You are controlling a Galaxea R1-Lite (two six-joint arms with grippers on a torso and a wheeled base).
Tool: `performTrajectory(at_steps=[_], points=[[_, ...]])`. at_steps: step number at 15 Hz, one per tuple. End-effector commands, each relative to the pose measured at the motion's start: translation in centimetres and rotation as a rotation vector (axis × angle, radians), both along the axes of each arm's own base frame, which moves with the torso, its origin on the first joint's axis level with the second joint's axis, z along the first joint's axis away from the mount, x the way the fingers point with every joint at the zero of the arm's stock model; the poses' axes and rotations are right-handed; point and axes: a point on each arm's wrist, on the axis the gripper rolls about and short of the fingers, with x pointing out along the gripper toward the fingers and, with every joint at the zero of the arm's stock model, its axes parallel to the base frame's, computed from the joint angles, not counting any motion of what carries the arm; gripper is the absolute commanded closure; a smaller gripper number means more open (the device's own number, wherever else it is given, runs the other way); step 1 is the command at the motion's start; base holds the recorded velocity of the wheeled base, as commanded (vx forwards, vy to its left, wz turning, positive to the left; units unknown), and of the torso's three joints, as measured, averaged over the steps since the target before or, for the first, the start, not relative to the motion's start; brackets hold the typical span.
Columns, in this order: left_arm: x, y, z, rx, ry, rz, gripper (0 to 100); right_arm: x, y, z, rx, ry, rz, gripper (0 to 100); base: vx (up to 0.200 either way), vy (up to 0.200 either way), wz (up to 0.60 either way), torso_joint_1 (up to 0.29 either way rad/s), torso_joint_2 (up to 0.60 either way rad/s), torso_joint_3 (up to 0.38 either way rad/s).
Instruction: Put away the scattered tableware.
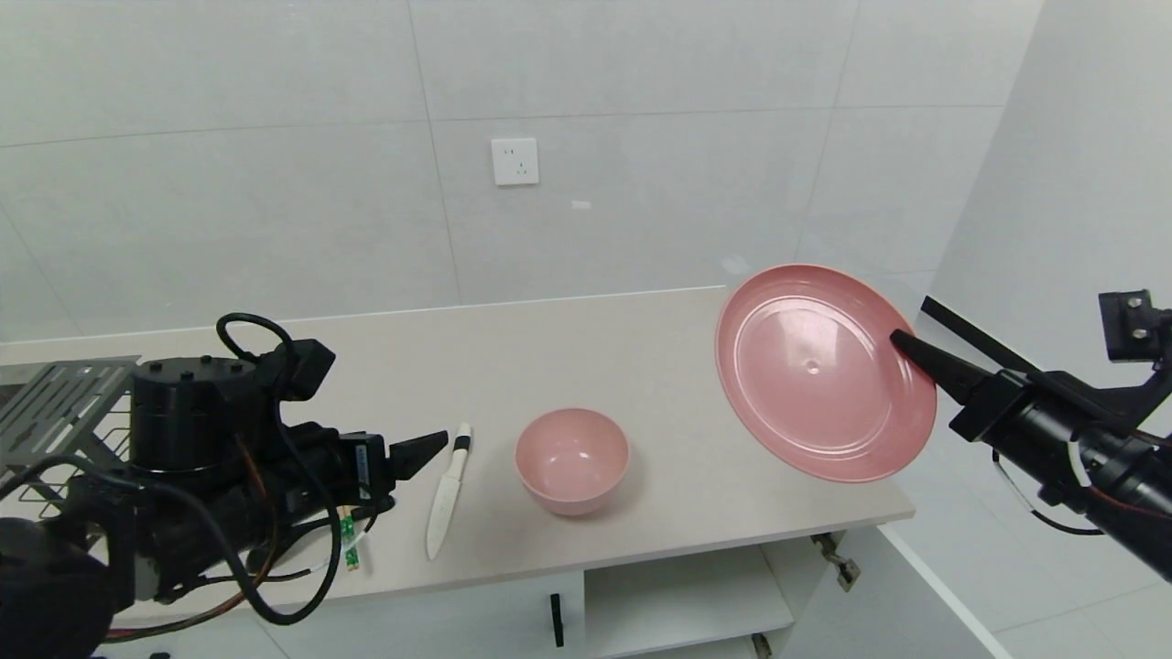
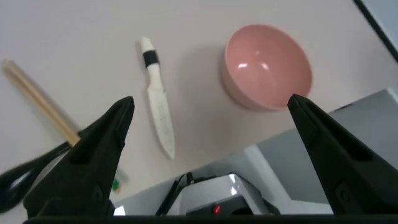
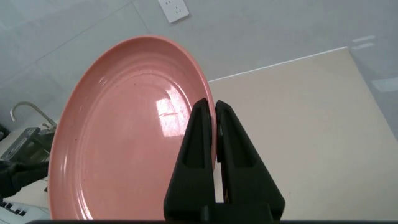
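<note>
1. We find the right pincer point(image 1: 902, 340) at the right of the head view. It is clamped on the rim of the pink plate point(image 1: 824, 371).
2. The right wrist view shows this pincer point(image 3: 214, 112) with one finger on each face of the plate point(image 3: 124, 137) and the rim between them.
3. The plate hangs in the air, steeply tilted, above the right end of the tabletop point(image 1: 641, 366) and not touching it.
4. The left pincer point(image 1: 426, 450) sits at the lower left of the head view, well above the tabletop. In the left wrist view its fingers are spread wide apart point(image 2: 211, 102) and grip nothing.
5. The pink bowl point(image 1: 572, 458) stands upright on the tabletop in the lower centre, near the front edge. It also shows in the left wrist view point(image 2: 267, 65).
6. The knife point(image 1: 449, 490) lies flat between the left pincer and the bowl, touching neither. It is pale with a dark band near the handle end point(image 2: 157, 93).
7. A pale wooden stick point(image 2: 37, 99) lies on the tabletop, apart from the knife.
8. A metal dish rack point(image 1: 64, 394) stands at the far left edge. A wall socket point(image 1: 515, 161) sits on the tiled wall at upper centre.
9. Below the tabletop, a cabinet point(image 1: 687, 595) stands open.
</note>
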Motion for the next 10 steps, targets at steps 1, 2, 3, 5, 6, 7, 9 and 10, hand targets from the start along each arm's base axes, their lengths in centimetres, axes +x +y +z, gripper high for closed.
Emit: performTrajectory(at_steps=[1,2,3,5,6,7,9,10], points=[[1.7,-1.2,-1.4,-0.011,-0.009,-0.02,0,0.0,0.0,0.0,0.0,0.002,-0.001,100,0.0,0.0,0.0,0.0,0.0,0.0],[1.9,-1.3,-1.8,-0.005,-0.005,-0.023,0,0.0,0.0,0.0,0.0,0.002,-0.001,100,0.0,0.0,0.0,0.0,0.0,0.0],[2.4,-1.5,-2.8,0.017,0.018,-0.036,0,0.0,0.0,0.0,0.0,0.002,0.001,100,0.0,0.0,0.0,0.0,0.0,0.0],[2.9,-1.9,-3.4,0.024,0.025,-0.046,0,-0.1,0.0,0.0,0.0,-0.001,-0.001,100,0.0,0.0,0.0,0.0,0.0,0.0],[3.6,-2.3,-3.4,0.021,0.008,-0.052,0,-0.1,0.0,0.0,0.0,-0.001,-0.001,100,0.0,0.0,0.0,0.0,0.0,0.0],[3.8,-2.5,-3.5,0.026,0.004,-0.057,0,-0.1,0.0,0.0,0.0,0.002,-0.001,100,0.0,0.0,0.0,0.0,0.0,0.0],[4.2,-2.9,-3.7,0.042,0.001,-0.074,0,0.0,0.0,-0.2,-0.002,0.009,0.001,100,0.0,0.0,0.0,0.0,0.0,0.0],[4.6,-3.0,-3.9,0.044,0.0,-0.092,0,0.0,0.0,-0.2,-0.002,0.009,0.001,100,0.0,0.0,0.0,0.0,0.0,0.0]])
